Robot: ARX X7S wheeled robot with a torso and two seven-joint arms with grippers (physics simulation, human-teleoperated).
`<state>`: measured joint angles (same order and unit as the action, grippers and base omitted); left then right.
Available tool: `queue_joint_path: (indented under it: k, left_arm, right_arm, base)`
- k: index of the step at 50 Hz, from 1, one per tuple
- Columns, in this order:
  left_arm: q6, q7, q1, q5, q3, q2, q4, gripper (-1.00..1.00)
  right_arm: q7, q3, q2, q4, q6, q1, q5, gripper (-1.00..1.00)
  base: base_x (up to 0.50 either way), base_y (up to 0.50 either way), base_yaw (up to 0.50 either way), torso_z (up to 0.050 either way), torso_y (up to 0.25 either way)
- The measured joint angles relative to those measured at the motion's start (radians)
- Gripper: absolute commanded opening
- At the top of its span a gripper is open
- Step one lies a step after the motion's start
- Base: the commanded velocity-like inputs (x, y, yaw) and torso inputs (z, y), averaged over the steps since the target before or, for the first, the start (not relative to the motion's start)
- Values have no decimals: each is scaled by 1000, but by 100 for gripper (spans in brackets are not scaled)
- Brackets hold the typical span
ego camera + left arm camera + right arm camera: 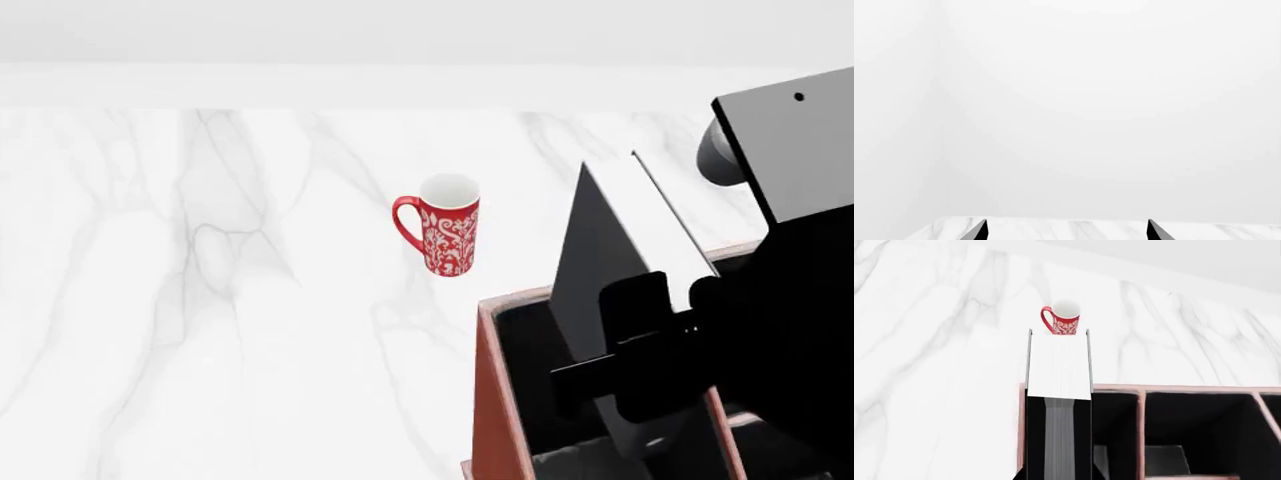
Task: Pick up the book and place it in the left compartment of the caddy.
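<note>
In the left wrist view the left gripper [1066, 231] is spread wide over the marble table [1074, 229]; in the head view the right gripper [638, 352] clamps the upright book [598, 250] within the caddy [491, 400]'s left compartment [527, 370], near the red mug [447, 238]; the right wrist view shows the book's white pages [1059, 365].

Simulated bare room: a white marble table [200, 300] under blank white walls [1067, 100], carrying a mug [447, 225] and an organiser box [497, 400].
</note>
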<state>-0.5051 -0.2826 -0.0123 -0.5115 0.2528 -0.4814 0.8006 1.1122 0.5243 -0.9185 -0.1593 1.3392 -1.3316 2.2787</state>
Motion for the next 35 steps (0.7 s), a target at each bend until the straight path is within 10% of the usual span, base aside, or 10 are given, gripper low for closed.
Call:
queue_joint_path:
  k: [35]
  left_arm:
    - [3,-10,1,-6,-4,-9,2,100]
  right_arm:
    - [-66,27,11,25,-3,88,-148,-100]
  base:
    - [0,0,0,0,1]
